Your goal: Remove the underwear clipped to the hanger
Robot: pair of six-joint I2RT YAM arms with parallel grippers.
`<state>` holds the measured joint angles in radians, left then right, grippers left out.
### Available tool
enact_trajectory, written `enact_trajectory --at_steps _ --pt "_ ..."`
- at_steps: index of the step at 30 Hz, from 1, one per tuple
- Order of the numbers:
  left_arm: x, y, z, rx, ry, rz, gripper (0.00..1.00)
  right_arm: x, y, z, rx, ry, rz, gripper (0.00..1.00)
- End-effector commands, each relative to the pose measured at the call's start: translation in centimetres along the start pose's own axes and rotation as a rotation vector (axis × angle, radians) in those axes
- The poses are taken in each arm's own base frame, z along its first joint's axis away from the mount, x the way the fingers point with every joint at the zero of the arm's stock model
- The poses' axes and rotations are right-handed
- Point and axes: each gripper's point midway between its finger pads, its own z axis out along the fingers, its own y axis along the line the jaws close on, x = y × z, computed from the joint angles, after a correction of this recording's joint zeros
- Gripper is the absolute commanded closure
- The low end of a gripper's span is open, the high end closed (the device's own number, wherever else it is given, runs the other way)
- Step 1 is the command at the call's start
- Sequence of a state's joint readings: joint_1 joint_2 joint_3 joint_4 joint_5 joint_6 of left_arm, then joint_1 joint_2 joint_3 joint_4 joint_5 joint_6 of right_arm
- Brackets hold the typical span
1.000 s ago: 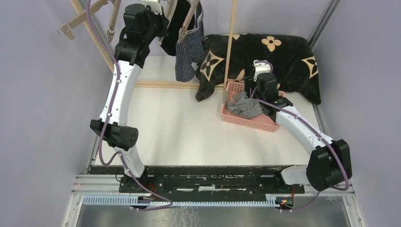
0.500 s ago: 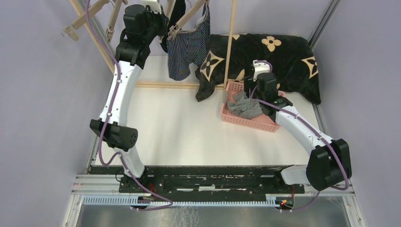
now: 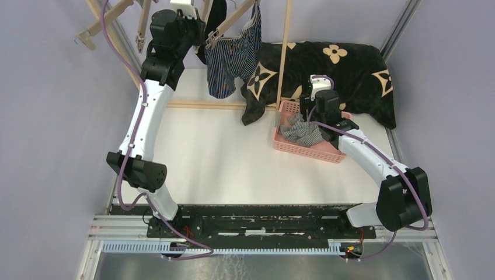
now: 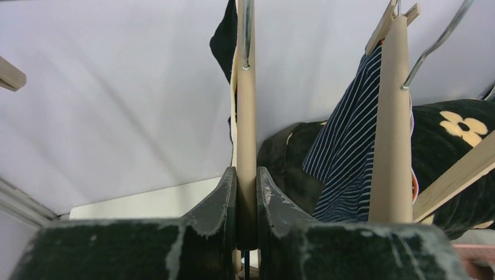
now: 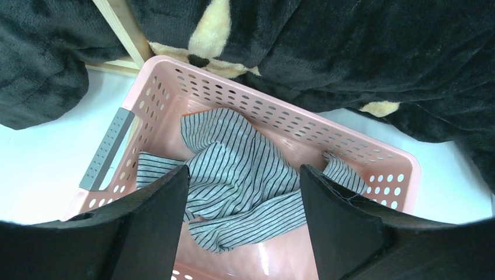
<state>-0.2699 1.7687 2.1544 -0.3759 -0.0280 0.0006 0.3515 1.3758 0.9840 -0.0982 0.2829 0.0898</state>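
My left gripper point(image 4: 246, 195) is raised at the drying rack and shut on the beige wooden hanger point(image 4: 246, 116) that carries the black boxer shorts point(image 4: 224, 35); in the top view it point(image 3: 197, 28) sits beside them point(image 3: 217, 13). The navy striped boxer shorts point(image 3: 230, 58) hang clipped to a second hanger point(image 4: 391, 116), just to the right point(image 4: 350, 146). The grey-white striped boxer shorts point(image 5: 245, 169) lie in the pink basket point(image 5: 373, 154). My right gripper point(image 5: 244, 192) hovers open and empty over them point(image 3: 300, 131).
A black flower-patterned blanket point(image 3: 338, 70) drapes over the back right, behind the pink basket point(image 3: 303, 149). A wooden rack post point(image 3: 284, 52) stands between the blanket and the hangers. More rack bars point(image 3: 111, 23) stand at the back left.
The navy boxer hanger has swung round so the shorts hang spread out. My left arm has shifted slightly up and left with its hanger. The right arm has barely moved.
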Motion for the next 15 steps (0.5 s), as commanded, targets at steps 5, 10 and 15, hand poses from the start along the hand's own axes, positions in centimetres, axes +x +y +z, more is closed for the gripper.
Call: enact_trajectory --at_steps 5,10,15 --pt "-6.5 1.7 -5.3 -0.084 -0.201 0.017 0.97 -1.3 0.5 0.2 -0.020 -0.046 0.019 0.23" --pt "-4.7 2.5 -6.6 -0.122 -0.167 0.042 0.97 -1.3 0.7 0.2 -0.028 -0.042 0.020 0.22" --pt "-0.9 3.2 -7.3 -0.155 -0.060 0.065 0.97 -1.3 0.9 0.1 -0.042 -0.042 0.026 0.21"
